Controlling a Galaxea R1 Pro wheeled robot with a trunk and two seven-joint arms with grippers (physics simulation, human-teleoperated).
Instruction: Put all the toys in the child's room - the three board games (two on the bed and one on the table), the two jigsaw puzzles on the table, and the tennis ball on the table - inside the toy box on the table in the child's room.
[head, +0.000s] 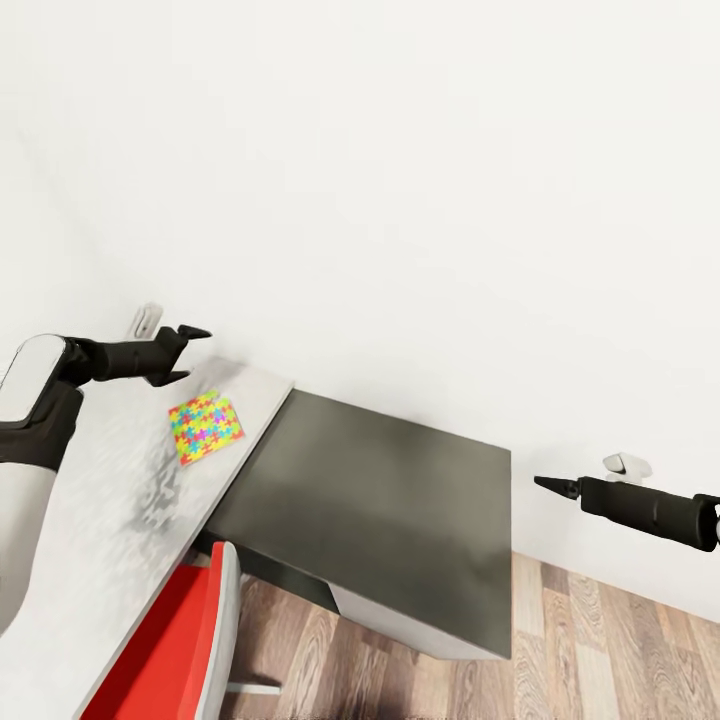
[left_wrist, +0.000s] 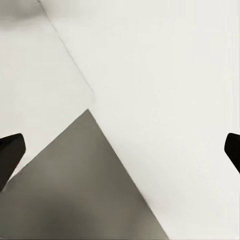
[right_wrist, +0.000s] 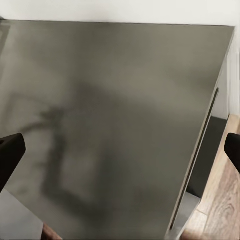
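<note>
One jigsaw puzzle (head: 206, 427), a thin sheet of yellow, pink, green and blue pieces, lies flat on the pale grey-white table (head: 110, 500) near its right end. My left gripper (head: 192, 355) hovers open just above and behind the puzzle, pointing at the wall. In the left wrist view, the left gripper (left_wrist: 120, 150) holds nothing between its spread fingertips (left_wrist: 10, 150). Over the floor right of the dark side table (head: 380, 500), my right gripper (head: 548, 485) is open and empty; the right wrist view has the right gripper (right_wrist: 120, 150) facing that dark top (right_wrist: 120, 110). The toy box, board games, tennis ball and bed are out of view.
A red chair (head: 170, 640) stands tucked against the desk's front edge. A white wall (head: 400, 200) runs close behind both tables. Wood-plank floor (head: 600, 650) lies to the right.
</note>
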